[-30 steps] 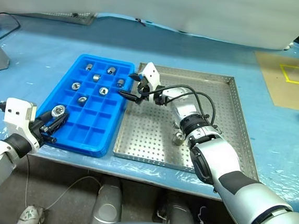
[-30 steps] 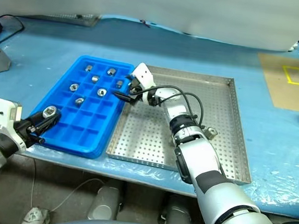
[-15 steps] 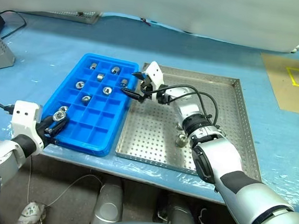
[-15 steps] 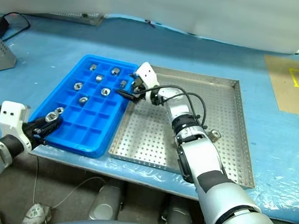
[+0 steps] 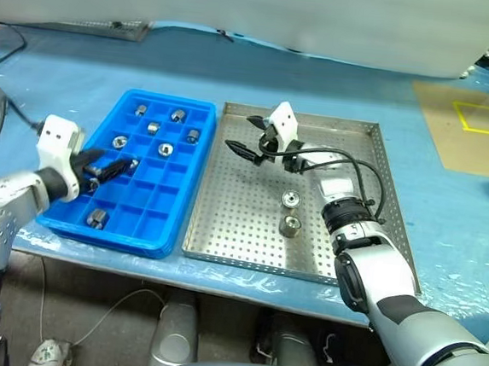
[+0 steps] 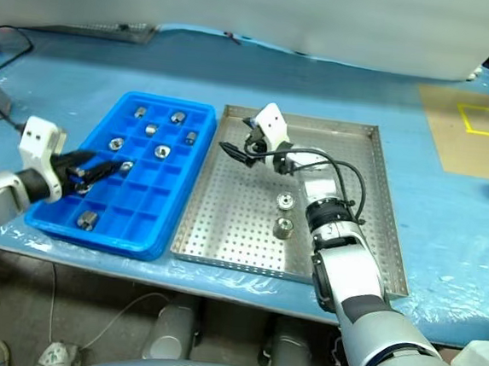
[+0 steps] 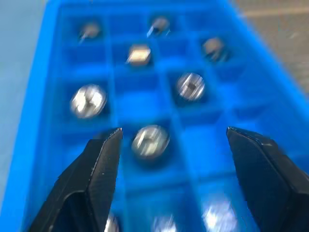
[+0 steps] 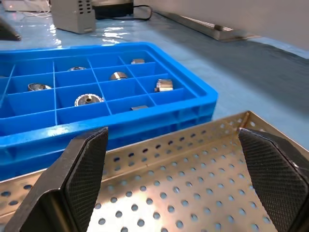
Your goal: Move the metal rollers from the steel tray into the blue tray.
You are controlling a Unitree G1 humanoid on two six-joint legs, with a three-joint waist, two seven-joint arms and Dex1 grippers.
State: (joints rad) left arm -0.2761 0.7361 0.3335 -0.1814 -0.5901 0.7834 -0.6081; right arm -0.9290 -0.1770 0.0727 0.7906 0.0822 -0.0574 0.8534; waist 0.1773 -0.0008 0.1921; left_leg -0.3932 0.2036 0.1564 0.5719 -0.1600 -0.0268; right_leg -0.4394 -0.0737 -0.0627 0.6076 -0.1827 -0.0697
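A: Start at the fingers. How are they set?

B: The left gripper (image 5: 109, 168) is seen with its two black fingers spread apart and nothing between them, held over the near-left part of the blue tray (image 5: 164, 238). The right gripper (image 5: 250, 137) is spread wide and empty too, held above the far part of the steel tray (image 5: 246, 260), well short of the pieces left there.

A: And the metal rollers?

B: Eleven are counted. Two lie on the perforated floor of the steel tray, one roller (image 5: 291, 199) flat with its hole up and a second roller (image 5: 289, 226) just nearer, apparently standing on end. Nine are spread over separate compartments of the blue tray: six toward its far end, two by the left fingertips, and one near-corner roller (image 5: 97, 217). One tray of each kind is present.

A: What could go wrong from here?

B: A slip is judged likely, since a small, smooth, round roller could be pushed aside by the tips and sent rolling across the floor. The two being close together, the neighbour could be knocked during a grasp. A roller could also be dropped on a divider and bounce out.
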